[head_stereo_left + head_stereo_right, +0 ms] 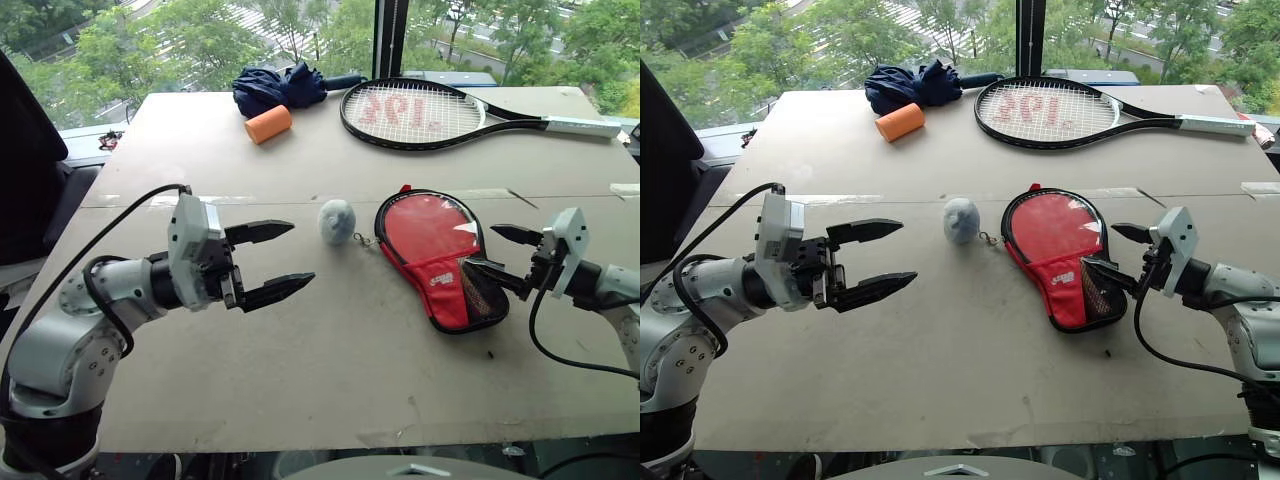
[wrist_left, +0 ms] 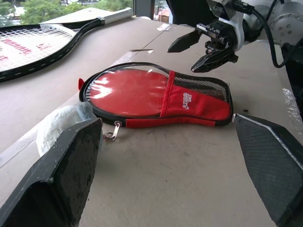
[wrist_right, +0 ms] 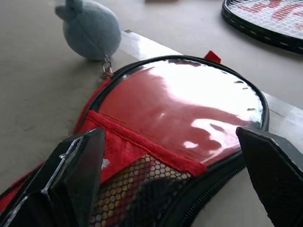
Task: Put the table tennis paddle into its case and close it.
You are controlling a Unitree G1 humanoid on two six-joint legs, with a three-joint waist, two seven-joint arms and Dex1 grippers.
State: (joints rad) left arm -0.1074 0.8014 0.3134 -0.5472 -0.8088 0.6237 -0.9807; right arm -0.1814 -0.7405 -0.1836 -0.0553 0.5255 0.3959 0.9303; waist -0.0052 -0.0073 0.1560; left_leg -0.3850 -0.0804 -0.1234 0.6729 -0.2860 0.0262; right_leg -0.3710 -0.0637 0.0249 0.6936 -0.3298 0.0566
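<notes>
Case [image 1: 440, 255] lies flat on the table [image 1: 330, 370] between our two spread, empty jaws; we judge it light and floppy, best pinched at its stiff zipped rim.

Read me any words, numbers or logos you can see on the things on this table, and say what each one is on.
Red marks on the strings of the black-framed tennis racket: they look like large digits, upside down from here, not surely readable.
Small white logo on the red pocket of the red paddle-shaped zip case: too blurred to read.
No other text shows.
</notes>
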